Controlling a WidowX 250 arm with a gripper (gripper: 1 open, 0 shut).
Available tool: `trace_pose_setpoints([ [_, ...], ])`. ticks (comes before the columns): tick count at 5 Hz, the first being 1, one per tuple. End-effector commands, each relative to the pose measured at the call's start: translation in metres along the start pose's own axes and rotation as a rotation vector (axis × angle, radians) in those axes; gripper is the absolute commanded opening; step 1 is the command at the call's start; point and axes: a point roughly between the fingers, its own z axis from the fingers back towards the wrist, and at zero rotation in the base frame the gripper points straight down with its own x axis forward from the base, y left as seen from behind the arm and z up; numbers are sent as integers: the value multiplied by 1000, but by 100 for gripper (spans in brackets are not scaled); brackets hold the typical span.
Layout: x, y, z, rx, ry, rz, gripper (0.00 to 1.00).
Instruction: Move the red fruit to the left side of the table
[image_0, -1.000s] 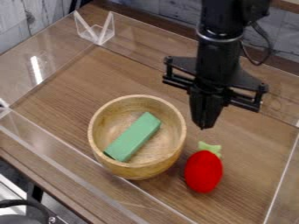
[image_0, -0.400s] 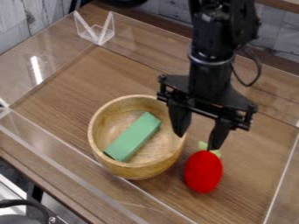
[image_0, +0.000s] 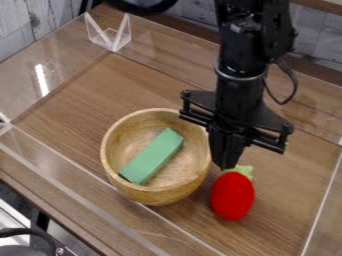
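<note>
Hanging nose-down over the wood-grain table (image_0: 120, 85), your gripper (image_0: 230, 160) shows its fingers pressed together with nothing between them, tip poised just above the leafy green top of the red fruit (image_0: 233, 194). You see that strawberry-like toy resting on the tabletop at about five o'clock in the scene, just beside the light wooden bowl (image_0: 158, 155) at its four o'clock edge. A green rectangular block (image_0: 151, 155) lies tilted inside the bowl. Clear acrylic walls (image_0: 54, 70) ring the table.
</note>
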Motion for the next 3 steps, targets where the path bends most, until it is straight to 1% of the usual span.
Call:
trace_pose_setpoints([
  [1, 1, 0, 8, -6, -23, -8, 0],
  [3, 1, 3, 15, -8, -29, -8, 0],
])
